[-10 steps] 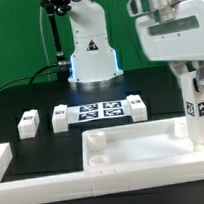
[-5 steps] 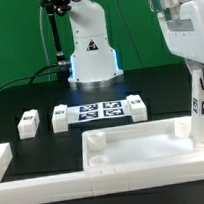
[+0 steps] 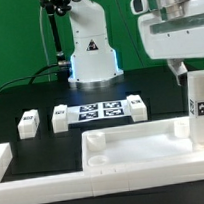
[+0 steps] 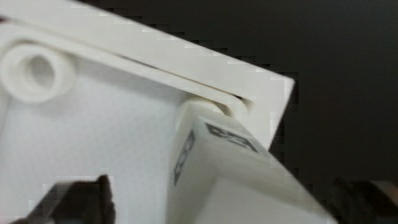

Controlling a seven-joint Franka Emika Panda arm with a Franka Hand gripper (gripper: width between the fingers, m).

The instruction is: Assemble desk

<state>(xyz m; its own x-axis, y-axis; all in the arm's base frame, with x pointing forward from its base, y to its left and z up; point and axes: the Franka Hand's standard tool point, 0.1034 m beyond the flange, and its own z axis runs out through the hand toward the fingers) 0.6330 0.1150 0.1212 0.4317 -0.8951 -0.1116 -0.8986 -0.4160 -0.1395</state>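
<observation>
Hovering over an upright desk leg, jaws spread wide

The gripper (image 3: pixel 195 72) hangs at the exterior view's right, above a square white leg (image 3: pixel 200 109) that stands upright with a black-and-white tag facing the camera. Its jaws are apart. In the wrist view the two dark fingers (image 4: pixel 75 200) sit wide on either side of the leg's upper end, and whether either pad touches the plastic cannot be told.

The leg rises from the near corner of the tabletop (image 3: pixel 118 136) on the exterior view's right. The wrist view shows its lower end meeting the corner socket (image 4: pixel 221 100), though how deeply it is seated is not clear. A second, empty round socket (image 4: pixel 39 74) shows further along the rim.

The tabletop lies flat with its raised rim up, in the foreground just behind the front border bar (image 3: pixel 98 191). Beyond it on the black table, the marker board (image 3: pixel 99 112) lies between two loose legs, one (image 3: pixel 60 117) at each end (image 3: pixel 137 108). A third loose leg (image 3: pixel 28 121) rests apart toward the exterior view's left. The white robot base (image 3: pixel 90 46) stands at the back before a green backdrop
</observation>
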